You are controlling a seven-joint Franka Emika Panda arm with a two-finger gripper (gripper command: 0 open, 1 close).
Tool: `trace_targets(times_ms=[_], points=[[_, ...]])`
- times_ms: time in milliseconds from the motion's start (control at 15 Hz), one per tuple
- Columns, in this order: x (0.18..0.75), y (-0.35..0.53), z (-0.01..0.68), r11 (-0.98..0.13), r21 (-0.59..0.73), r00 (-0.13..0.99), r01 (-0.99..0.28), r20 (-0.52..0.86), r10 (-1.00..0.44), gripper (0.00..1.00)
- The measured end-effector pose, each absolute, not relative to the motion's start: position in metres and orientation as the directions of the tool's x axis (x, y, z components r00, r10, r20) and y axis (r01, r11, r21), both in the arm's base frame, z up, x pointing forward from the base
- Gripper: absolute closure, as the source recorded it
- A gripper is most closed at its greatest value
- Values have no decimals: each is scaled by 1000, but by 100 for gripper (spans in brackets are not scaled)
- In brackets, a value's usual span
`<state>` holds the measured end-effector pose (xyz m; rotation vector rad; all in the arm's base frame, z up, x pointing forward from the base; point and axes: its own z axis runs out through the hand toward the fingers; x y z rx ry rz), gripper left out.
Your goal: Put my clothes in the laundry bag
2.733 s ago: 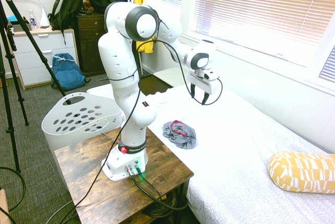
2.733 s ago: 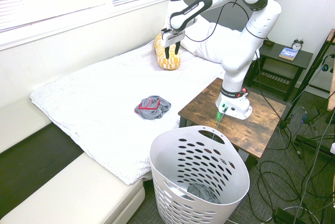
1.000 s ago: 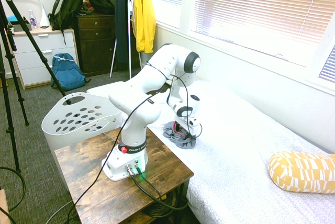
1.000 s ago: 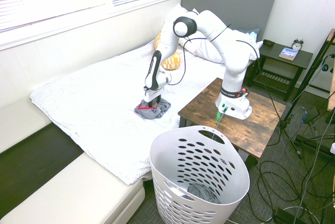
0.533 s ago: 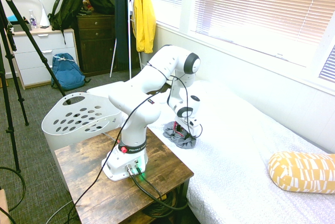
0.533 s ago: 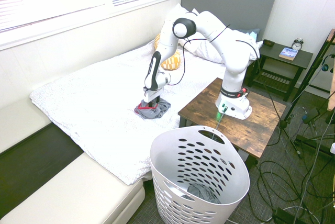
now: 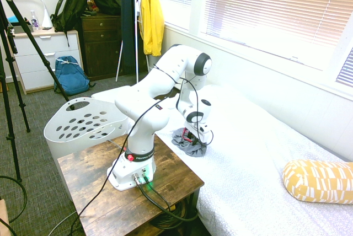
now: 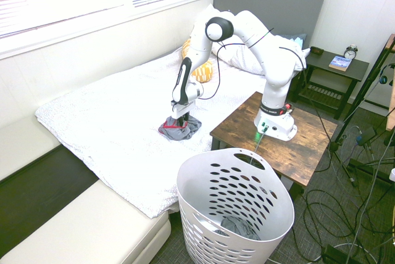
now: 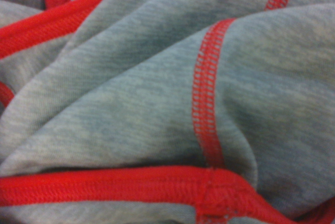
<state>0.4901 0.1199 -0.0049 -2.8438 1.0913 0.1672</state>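
Observation:
The clothes (image 7: 194, 148) (image 8: 193, 127) are a crumpled grey garment with red trim, lying on the white bed near its edge by the wooden table. My gripper (image 7: 193, 136) (image 8: 179, 122) points straight down and is pressed into the top of the garment. The wrist view is filled with grey fabric (image 9: 131, 103) and red stitched seams from very close. The laundry bag (image 7: 83, 123) (image 8: 234, 205), a white hamper with oval holes, stands on the floor beside the table, with some grey fabric at its bottom.
The arm stands on a wooden side table (image 7: 171, 178) (image 8: 311, 147) between bed and hamper. A yellow patterned pillow (image 7: 317, 180) (image 8: 199, 70) lies further up the bed. A yellow jacket (image 7: 150, 15) hangs by the window and a blue backpack (image 7: 70, 75) sits on the floor.
The arm has come down from high above the bed onto the garment. Over the last second it has stayed on the clothes, with only a slight shift of the wrist.

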Motion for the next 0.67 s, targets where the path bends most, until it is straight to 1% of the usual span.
trace_targets(times_ms=[400,533,667], points=[[489,108,5,-734,-60,734,-676,-141,-665,100],[491,103,34,-739,-84,743,-669,-127,-658,100],[498,105,82,-749,-124,760,-650,-99,-643,100]])
